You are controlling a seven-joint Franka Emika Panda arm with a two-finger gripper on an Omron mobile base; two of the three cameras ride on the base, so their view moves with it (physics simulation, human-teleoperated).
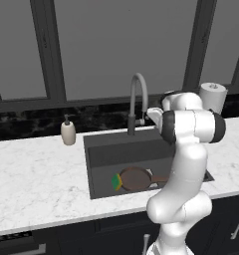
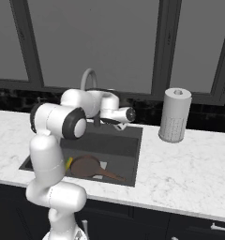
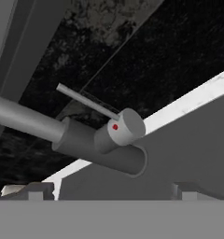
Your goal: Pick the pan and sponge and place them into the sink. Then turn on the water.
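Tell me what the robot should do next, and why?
Probably nudge the open tool forward to the faucet's thin lever and push it. The pan and sponge already lie in the sink, and no water runs from the faucet.

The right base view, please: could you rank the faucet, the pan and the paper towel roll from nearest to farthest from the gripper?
1. The faucet, just behind the open gripper, toward the window.
2. The pan, below the gripper on the floor of the sink, with the sponge at its edge.
3. The paper towel roll, on the counter beside the sink; by this view it is close to the pan in distance, so that order is uncertain.
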